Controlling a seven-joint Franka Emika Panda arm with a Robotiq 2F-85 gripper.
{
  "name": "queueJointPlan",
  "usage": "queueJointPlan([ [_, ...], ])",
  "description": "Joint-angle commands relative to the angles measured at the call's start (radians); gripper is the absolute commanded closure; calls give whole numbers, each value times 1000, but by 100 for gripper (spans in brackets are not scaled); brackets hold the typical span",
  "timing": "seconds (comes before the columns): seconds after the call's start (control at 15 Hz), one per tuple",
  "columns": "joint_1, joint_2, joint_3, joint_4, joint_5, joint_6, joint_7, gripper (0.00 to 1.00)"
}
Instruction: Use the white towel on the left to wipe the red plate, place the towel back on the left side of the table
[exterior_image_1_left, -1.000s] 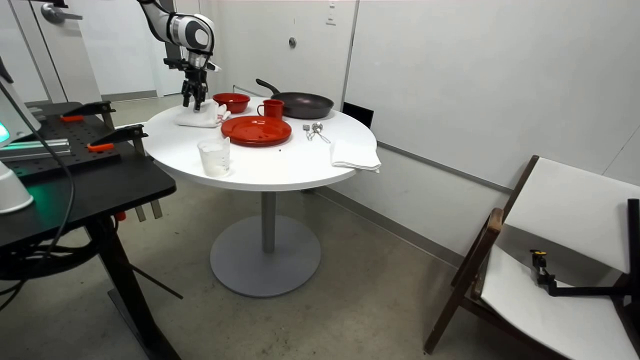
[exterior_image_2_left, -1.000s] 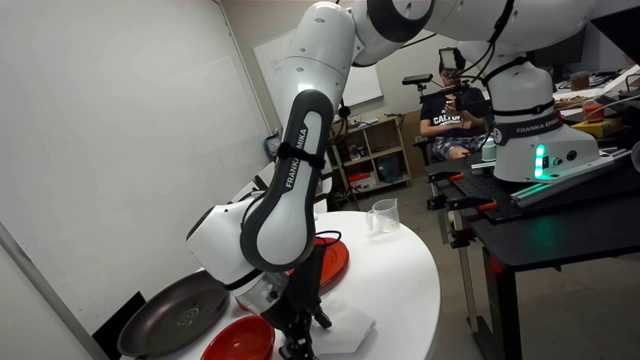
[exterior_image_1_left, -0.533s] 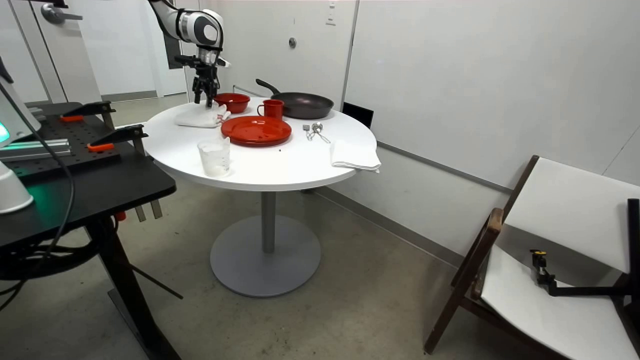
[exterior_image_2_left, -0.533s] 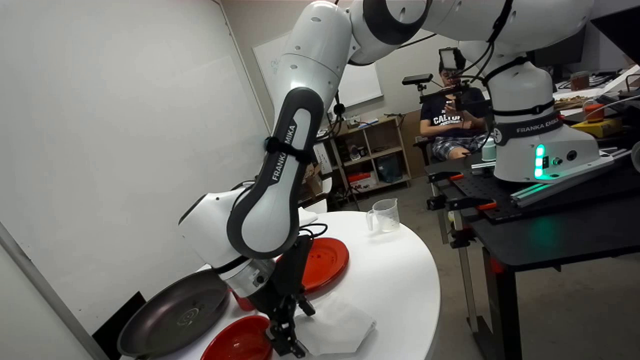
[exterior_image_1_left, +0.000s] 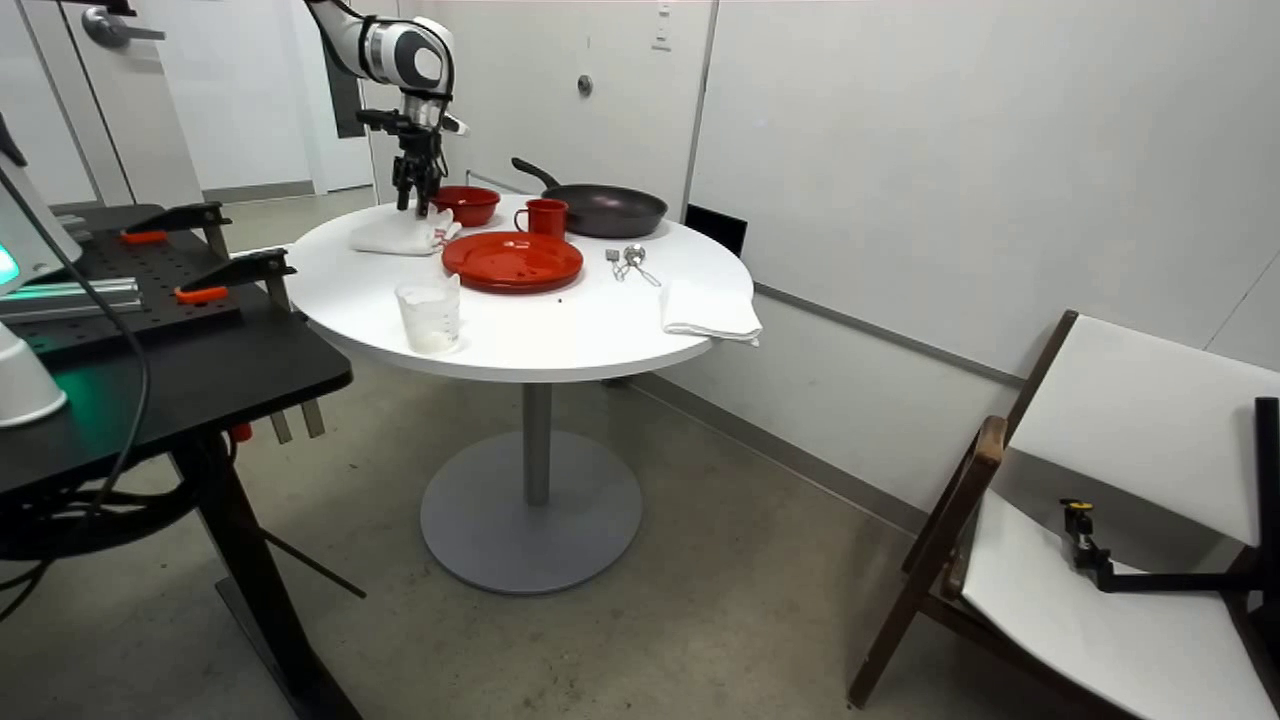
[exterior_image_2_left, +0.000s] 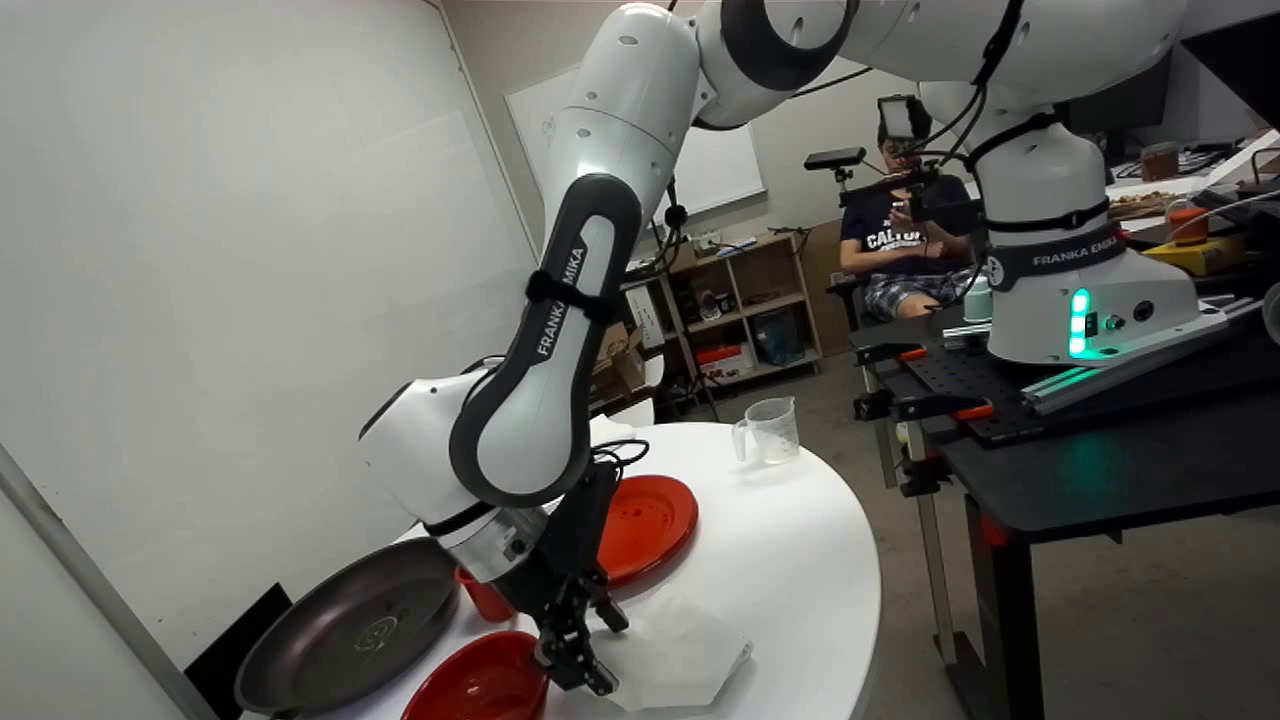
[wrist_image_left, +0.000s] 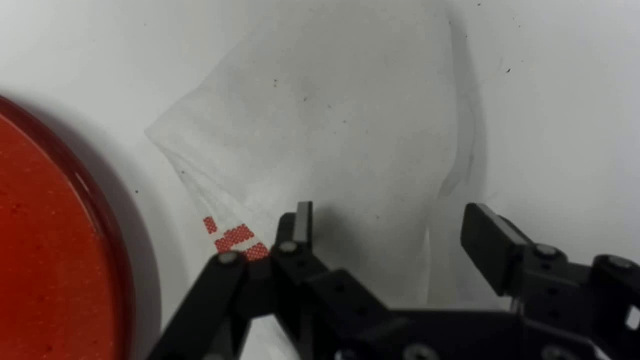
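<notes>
The white towel (exterior_image_1_left: 392, 237) lies folded on the left of the round white table (exterior_image_1_left: 590, 335); its red-patterned corner points toward the red plate (exterior_image_1_left: 512, 260). My gripper (exterior_image_1_left: 412, 211) hangs at the towel's far end, jaws apart. In the wrist view, the left fingertip (wrist_image_left: 303, 222) is over the towel (wrist_image_left: 345, 110), casting a shadow on it. The right fingertip stands just outside the towel's edge, so that edge runs between the fingers of the gripper (wrist_image_left: 391, 224). Part of the red plate (wrist_image_left: 55, 250) shows at the left, with small dark specks on it.
Close beside the gripper is a red bowl (exterior_image_2_left: 485, 680). A red mug (exterior_image_1_left: 547, 217) and a black pan (exterior_image_1_left: 608, 212) stand behind the plate. Nearer are a clear measuring cup (exterior_image_1_left: 430, 318), small metal utensils (exterior_image_1_left: 632, 262) and another white cloth (exterior_image_1_left: 708, 314) at the right edge.
In the exterior views my gripper has shifted along the towel toward the red bowl and its far end. Its fingers have drawn somewhat closer together. The towel and plate have not moved.
</notes>
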Motion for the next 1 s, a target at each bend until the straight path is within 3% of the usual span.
queueJointPlan([
  [0.0, -11, -35, 1, -38, 2, -6, -33, 55],
  [0.4, -24, -54, 3, -56, 3, 4, -57, 98],
  [0.8, -30, -101, -1, -93, -3, -18, -64, 97],
  [0.93, -43, -174, -3, -136, -11, -91, -87, 97],
])
